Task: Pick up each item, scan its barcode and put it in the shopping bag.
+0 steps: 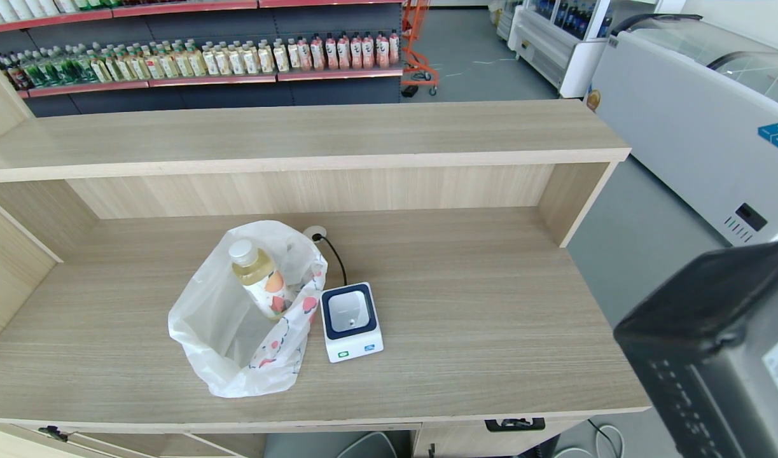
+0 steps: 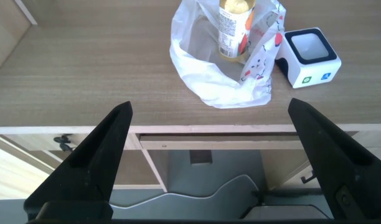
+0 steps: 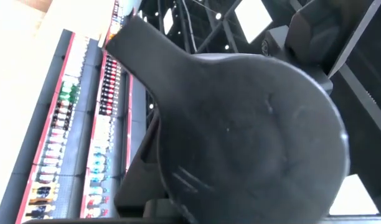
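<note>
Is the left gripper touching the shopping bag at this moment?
Apart. In the left wrist view, the left gripper hangs open near the front edge of the counter, and the shopping bag lies farther in, with bare wood showing between them.

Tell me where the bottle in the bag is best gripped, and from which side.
Probably the upper body just under the white cap, coming from above through the shopping bag's open mouth. The bottle stands nearly upright with its top clear of the plastic, while the bag walls wrap its lower part and the scanner crowds the right.
</note>
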Available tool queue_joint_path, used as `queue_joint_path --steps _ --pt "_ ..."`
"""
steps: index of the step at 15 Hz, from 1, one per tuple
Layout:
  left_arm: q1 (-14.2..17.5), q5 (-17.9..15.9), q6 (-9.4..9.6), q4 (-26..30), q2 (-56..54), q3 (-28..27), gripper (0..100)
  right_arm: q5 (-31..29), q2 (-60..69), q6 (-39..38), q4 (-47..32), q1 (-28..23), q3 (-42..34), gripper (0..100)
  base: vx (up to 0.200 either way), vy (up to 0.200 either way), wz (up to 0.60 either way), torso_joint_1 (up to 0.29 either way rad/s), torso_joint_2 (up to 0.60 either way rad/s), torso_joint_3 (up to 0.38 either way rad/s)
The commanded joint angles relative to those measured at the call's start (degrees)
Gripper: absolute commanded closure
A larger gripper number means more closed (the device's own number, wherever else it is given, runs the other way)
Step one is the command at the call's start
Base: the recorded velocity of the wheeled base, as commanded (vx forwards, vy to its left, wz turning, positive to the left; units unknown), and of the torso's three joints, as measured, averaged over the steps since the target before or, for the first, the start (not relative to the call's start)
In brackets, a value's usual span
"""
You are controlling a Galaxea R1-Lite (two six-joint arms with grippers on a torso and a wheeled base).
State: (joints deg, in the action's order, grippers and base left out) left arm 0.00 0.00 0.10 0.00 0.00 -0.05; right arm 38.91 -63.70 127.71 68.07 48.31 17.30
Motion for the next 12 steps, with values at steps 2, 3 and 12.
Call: queue_joint_path --steps 2,3,12 --pt "0.0 0.0 -0.01 0.0 0.1 0.0 0 0.0 -0.3 -0.1 0.0 0.1 0.0 100 0.0 0.0 0.0 0.0 0.0 0.0" --pt "0.0 0.0 -0.01 0.0 0.1 0.0 0 -0.2 -0.7 -1.6 -0.1 -0.1 0.3 100 0.0 0.0 0.0 0.0 0.0 0.0" --pt "0.0 0.0 -0.01 0.0 0.1 0.0 0 -75.4 -4.0 -81.7 -10.6 6.2 4.4 100 0.0 0.0 0.0 0.0 0.0 0.0"
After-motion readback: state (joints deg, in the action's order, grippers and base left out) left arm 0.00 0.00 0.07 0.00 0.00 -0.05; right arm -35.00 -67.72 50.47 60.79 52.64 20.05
